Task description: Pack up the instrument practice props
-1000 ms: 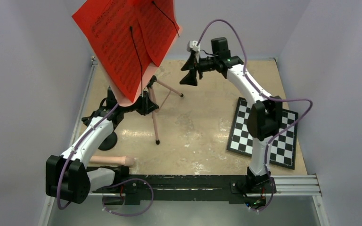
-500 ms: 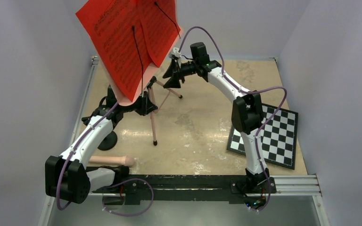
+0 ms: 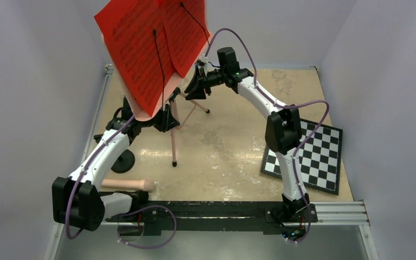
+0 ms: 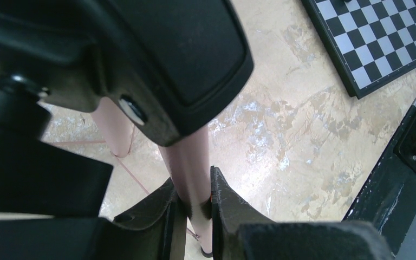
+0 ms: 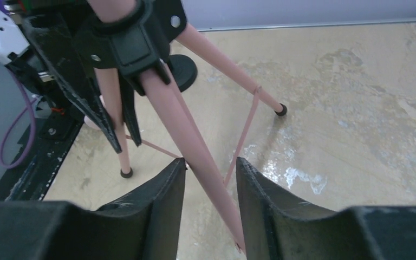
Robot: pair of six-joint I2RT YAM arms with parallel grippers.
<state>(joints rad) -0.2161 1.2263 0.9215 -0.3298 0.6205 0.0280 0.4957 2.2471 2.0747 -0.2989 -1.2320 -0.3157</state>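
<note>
The pink music stand point(image 3: 174, 132) stands at the back left on its tripod legs, with red sheet-music pages point(image 3: 151, 43) on its desk. My left gripper point(image 3: 162, 117) is shut on one pink leg point(image 4: 187, 162), seen between its jaws in the left wrist view point(image 4: 194, 208). My right gripper point(image 3: 193, 88) is open, its jaws on either side of another leg point(image 5: 195, 141) without touching it point(image 5: 211, 168). The pink rod point(image 3: 129, 185) lies near the left arm's base, by its black round base point(image 3: 123, 161). The microphone is out of view.
A black-and-white checkerboard point(image 3: 310, 157) lies at the right of the beige table top. The black rail point(image 3: 222, 210) with both arm bases runs along the near edge. Grey walls close the sides and back.
My right arm has swung left from the back middle to the stand, its open jaws now around a leg. The stand and pages have tilted slightly in my left gripper.
</note>
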